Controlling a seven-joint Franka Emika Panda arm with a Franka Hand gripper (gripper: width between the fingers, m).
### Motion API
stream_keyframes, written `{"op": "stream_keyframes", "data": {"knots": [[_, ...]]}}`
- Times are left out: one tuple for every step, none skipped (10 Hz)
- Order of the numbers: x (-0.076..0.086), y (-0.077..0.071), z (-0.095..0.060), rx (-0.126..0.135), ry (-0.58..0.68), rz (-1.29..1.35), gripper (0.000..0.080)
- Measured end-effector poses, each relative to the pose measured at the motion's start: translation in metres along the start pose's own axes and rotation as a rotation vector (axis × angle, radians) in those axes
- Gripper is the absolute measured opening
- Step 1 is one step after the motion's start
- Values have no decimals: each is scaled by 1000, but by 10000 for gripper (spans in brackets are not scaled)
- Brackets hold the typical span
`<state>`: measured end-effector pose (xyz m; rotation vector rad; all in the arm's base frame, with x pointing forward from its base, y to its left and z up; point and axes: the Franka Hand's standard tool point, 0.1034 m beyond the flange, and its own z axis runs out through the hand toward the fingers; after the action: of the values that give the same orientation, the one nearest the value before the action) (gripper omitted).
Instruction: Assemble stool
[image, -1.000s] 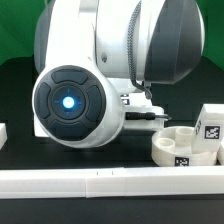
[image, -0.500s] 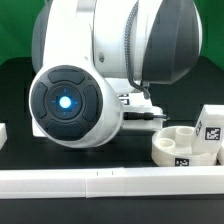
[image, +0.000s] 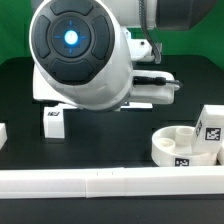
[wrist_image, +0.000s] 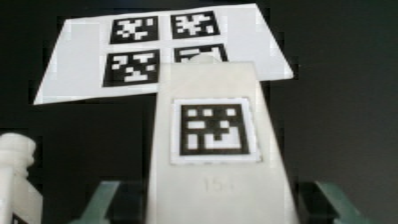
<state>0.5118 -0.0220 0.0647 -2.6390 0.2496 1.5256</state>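
Now, claw (wrist_image: 219, 205) tight around one white leg (wrist_image: 217, 100), marker board (wrist_image: 75, 85) edge beyond its tip, black table (wrist_image: 338, 120) alongside.

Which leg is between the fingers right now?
The gripped leg fills the wrist view, its tag facing the camera, with the gripper closed on its sides. Another leg stands fitted in the seat at the exterior view's right.

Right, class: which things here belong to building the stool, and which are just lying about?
For the job: round seat; held leg, in the gripper; second leg in the seat; small tagged block, likely a leg.
Lying about: marker board; long white rail.
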Motion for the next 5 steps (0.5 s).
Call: {"op": "stream_keyframes", "data": {"knots": [[0,0,1,0,0,0,337],[6,-1,-4,0,45,-2,337],[6,-1,-6,1,51,-1,337],[5,-5,-10,3,65,0,337],[8,-11,-30,6,168,-10,337]]}}
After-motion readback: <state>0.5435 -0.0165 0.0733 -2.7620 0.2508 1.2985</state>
